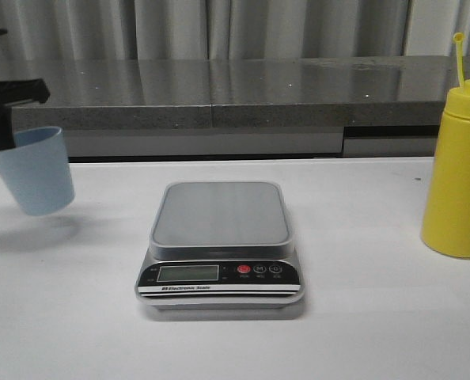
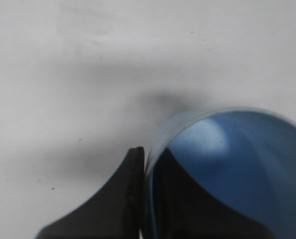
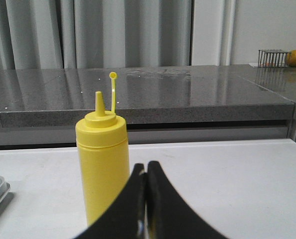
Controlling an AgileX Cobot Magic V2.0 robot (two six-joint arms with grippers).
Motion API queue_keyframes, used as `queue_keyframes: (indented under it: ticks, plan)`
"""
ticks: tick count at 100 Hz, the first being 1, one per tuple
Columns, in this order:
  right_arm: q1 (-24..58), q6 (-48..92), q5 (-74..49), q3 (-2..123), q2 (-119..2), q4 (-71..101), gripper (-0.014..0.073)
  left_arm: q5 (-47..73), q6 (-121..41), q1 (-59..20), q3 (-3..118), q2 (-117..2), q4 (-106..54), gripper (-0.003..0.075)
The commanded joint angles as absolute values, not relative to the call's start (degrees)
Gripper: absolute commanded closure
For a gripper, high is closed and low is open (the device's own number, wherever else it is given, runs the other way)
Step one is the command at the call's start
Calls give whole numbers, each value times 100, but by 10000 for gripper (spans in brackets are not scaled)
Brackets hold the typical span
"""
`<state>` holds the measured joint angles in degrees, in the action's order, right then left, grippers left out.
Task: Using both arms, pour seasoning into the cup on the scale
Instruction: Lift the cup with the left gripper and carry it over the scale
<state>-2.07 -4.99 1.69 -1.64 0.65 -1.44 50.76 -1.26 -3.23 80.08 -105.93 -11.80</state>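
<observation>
We see the cup pinched at its rim between the left fingers — tilted, raised above the surface; the bottle stands just beyond the right fingers.

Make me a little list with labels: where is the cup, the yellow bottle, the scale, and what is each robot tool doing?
cup: light blue, tilted, lifted off the table, left of the scale
left tool: shut on the cup's rim
scale: middle of the table, platform bare
squeeze bottle: yellow, upright at the right, cap off the nozzle
right tool: fingers together, holding nothing, near the bottle
</observation>
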Motion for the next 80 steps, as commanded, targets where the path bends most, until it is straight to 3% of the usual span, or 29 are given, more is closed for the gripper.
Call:
queue_keyframes:
  ticks: [1,24,48,80]
  plan:
    - [-231,-433,627,-56,187,-188,652,5320,-272,-587,8639,-10318,-1335,741]
    - [-231,-433,627,-56,187,-188,652,5492,-303,-1511,9815,-10327,-1335,741]
    - [-231,-433,627,-56,187,-188,652,5277,-1050,-2421,9959,-10466,-1335,741]
    - [-231,-433,627,-56,187,-188,652,5218,-1053,-2764,9959,-11038,-1335,741]
